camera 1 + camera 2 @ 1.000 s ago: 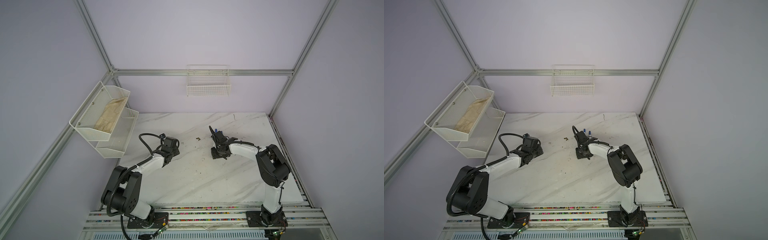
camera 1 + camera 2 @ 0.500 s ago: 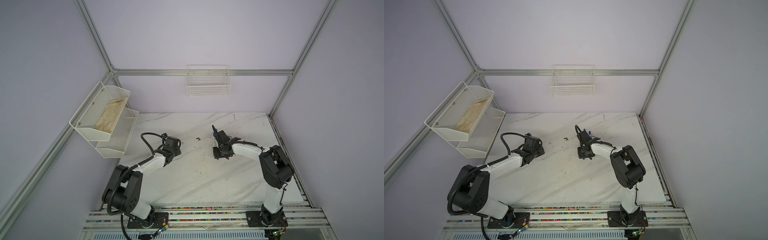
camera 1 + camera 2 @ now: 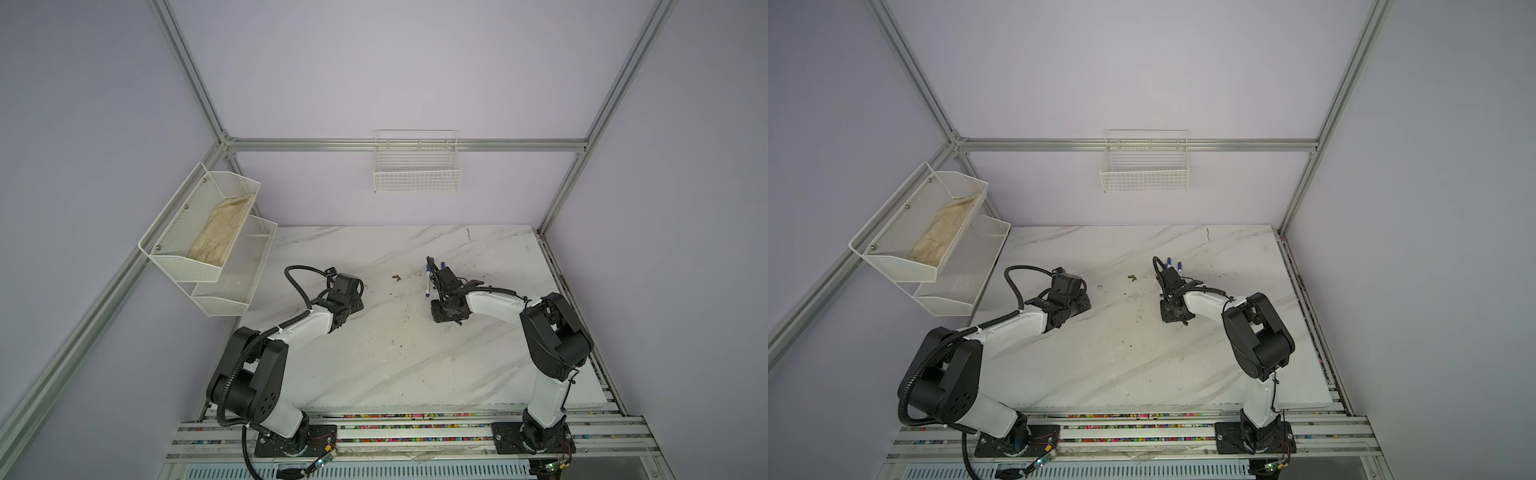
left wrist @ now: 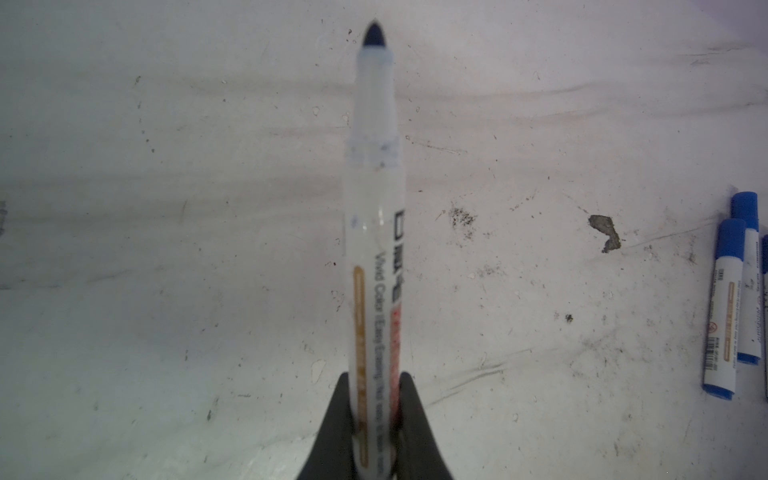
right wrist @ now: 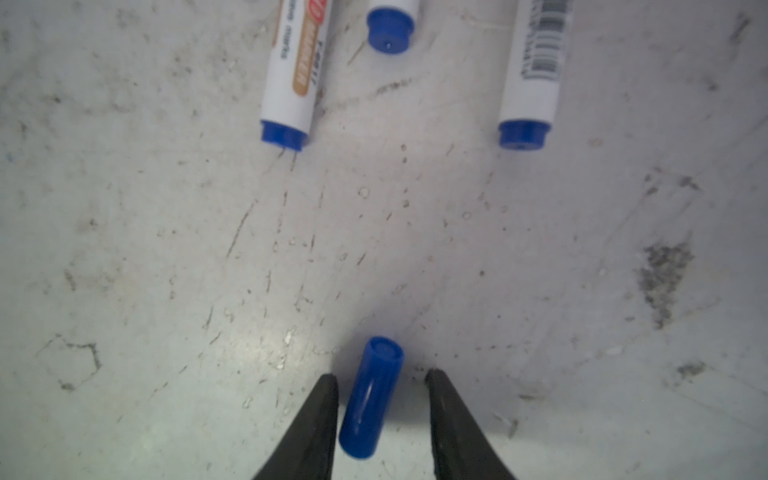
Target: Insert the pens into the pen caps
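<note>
Cap (image 5: 371, 399) inside closing right pincer (image 5: 381, 374), gaps both sides, left pincer (image 4: 375, 376) grasping pen (image 4: 374, 232)

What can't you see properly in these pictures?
- Right wrist view: three pens are cut off by the picture's edge, far ends unseen.
- Both top views: the loose cap is hidden under the right arm.
- Left wrist view: the held pen is blurred, its back end hidden inside the left gripper.

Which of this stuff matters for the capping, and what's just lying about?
Job in hand: uncapped pen; loose blue cap; capped pens lying nearby.
Lying about: wire basket; mesh shelf with its cloth; grey scrap.
</note>
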`<state>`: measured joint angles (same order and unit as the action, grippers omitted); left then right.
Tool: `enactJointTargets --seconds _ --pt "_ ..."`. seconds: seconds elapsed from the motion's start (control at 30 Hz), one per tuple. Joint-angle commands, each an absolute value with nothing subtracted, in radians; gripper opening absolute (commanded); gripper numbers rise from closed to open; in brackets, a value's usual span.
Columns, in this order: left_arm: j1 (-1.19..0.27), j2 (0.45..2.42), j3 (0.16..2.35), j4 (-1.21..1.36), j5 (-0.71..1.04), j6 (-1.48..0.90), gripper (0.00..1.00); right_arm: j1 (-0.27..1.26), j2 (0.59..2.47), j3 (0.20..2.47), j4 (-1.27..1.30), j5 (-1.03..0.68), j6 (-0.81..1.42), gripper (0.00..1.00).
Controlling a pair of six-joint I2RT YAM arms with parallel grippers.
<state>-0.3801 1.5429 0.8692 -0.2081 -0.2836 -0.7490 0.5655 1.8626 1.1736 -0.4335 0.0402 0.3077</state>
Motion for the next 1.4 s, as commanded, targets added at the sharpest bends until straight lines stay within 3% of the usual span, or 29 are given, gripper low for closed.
enactJointTargets --seconds 0.0,0.13,0.33,0.47,0.63,0.7,0.93,1.37 --pt "-0.39 1.546 0.965 -0.195 -0.286 -0.76 0.0 0.561 1.887 1.166 -0.437 0.023 0.316 0.34" --pt "-0.403 1.545 0.963 -0.192 -0.275 -0.747 0.0 0.559 1.914 1.173 -0.425 0.01 0.311 0.26" --pt "-0.428 1.549 0.968 -0.146 -0.211 -0.682 0.0 0.532 1.896 1.178 -0.396 -0.039 0.308 0.0" --pt "-0.457 1.548 0.963 -0.031 -0.06 -0.608 0.0 0.509 1.747 1.174 -0.29 -0.065 0.292 0.0" --pt "-0.518 1.539 0.902 0.293 0.295 -0.49 0.0 0.508 1.509 1.099 -0.009 -0.132 0.301 0.0" --pt "-0.55 1.555 0.899 0.365 0.36 -0.449 0.0 0.507 1.45 1.058 0.097 -0.168 0.324 0.0" --pt "-0.63 1.584 0.92 0.404 0.346 -0.367 0.0 0.507 1.456 1.066 0.239 -0.343 0.35 0.0" --pt "-0.67 1.577 0.911 0.418 0.269 -0.314 0.0 0.505 1.44 1.062 0.246 -0.384 0.362 0.0"
